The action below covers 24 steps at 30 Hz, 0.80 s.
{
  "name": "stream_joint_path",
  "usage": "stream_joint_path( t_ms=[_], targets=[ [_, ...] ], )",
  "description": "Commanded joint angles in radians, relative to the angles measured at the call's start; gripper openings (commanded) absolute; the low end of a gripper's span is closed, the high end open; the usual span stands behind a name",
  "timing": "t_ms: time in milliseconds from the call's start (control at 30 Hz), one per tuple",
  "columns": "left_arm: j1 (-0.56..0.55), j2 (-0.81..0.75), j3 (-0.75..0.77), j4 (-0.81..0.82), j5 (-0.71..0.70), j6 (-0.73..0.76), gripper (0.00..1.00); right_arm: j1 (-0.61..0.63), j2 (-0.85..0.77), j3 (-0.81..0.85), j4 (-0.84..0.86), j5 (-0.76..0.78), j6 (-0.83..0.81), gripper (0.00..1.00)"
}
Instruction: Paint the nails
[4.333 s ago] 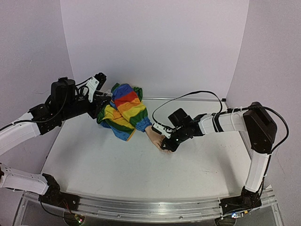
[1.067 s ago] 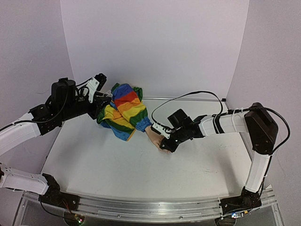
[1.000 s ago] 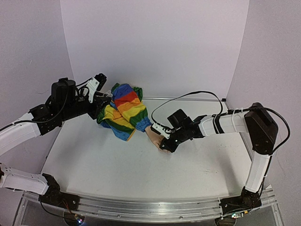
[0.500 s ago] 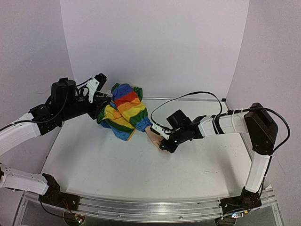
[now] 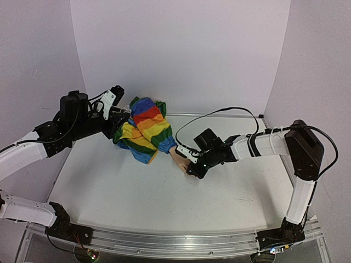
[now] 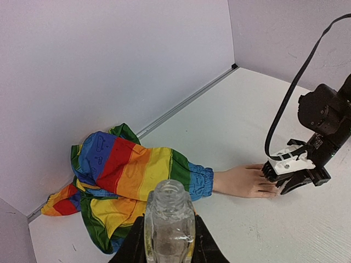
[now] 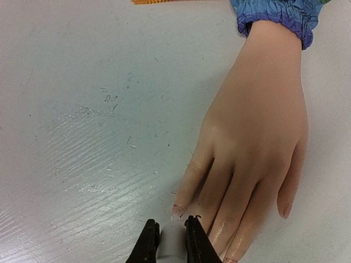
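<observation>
Clear bottle [image 6: 169, 216], uncapped and upright, clamped at its sides by left gripper [image 6: 169, 244], back left by rainbow sleeve [image 5: 143, 127]; contents can't tell. Right gripper [image 7: 170, 241] pinched narrow on small white piece [image 7: 171, 245], tip just beside the nails [image 7: 178, 209] of mannequin hand [image 7: 258, 126] lying flat mid-worktop [image 5: 164, 203]. Versus a few seconds back: right gripper nudged slightly left, rest unchanged
</observation>
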Motion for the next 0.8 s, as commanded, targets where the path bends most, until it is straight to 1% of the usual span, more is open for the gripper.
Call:
stream_joint_path(
  t_ms=[0,767],
  targets=[
    [0.003,-0.012,0.009,0.058,0.018,-0.010,0.00,0.012,-0.026,-0.006,-0.040,0.003,0.008,0.00],
    [0.003,-0.017,0.007,0.058,0.018,-0.013,0.00,0.017,-0.050,-0.025,-0.048,0.034,0.015,0.00]
  ],
)
